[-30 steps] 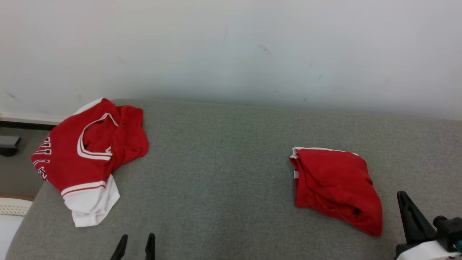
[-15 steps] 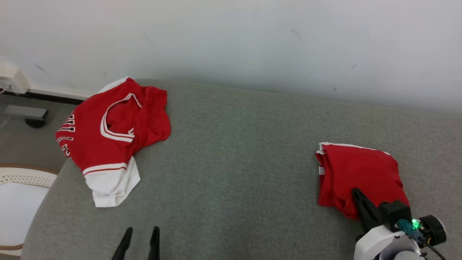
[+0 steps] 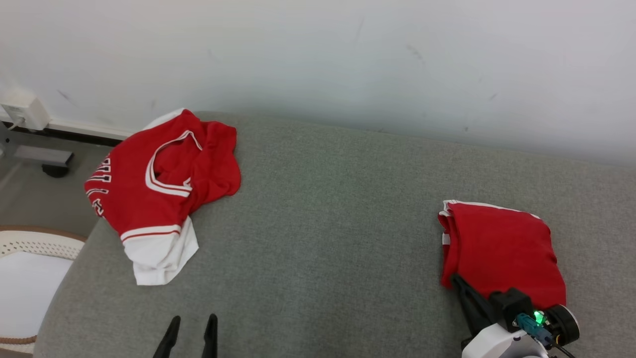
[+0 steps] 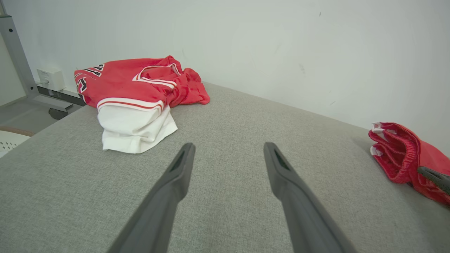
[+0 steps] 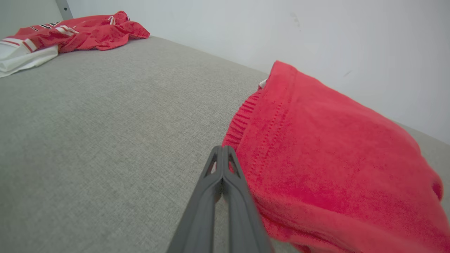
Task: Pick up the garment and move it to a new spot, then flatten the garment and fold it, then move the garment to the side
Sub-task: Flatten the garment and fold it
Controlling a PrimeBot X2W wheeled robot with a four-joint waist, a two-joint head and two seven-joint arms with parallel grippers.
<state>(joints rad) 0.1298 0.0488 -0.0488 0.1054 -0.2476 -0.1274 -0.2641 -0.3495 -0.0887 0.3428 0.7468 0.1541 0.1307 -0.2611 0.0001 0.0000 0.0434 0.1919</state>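
Observation:
A folded red garment (image 3: 502,248) lies at the right of the grey cushion (image 3: 323,223). My right gripper (image 3: 456,279) is shut with nothing between its fingers. Its tip rests at the garment's near left corner, against the ribbed hem (image 5: 242,119), as the right wrist view shows (image 5: 221,149). A crumpled red and white jersey (image 3: 154,184) lies at the far left, partly over the cushion's edge. My left gripper (image 3: 191,320) hovers open and empty over bare cushion near the front edge, its fingers (image 4: 182,165) spread wide. The left wrist view has the folded garment (image 4: 400,151) at its right.
A white wall (image 3: 318,59) rises right behind the cushion. To the left, beyond the cushion's rounded edge, stand a white woven basket (image 3: 30,243), a metal frame foot (image 3: 49,166) and a wall socket (image 3: 22,112). Bare cushion lies between the two garments.
The head camera has shifted, so the whole picture moved. My right gripper has travelled from the folded garment's right side to its near left corner and is still fully closed. The left gripper stays as it was.

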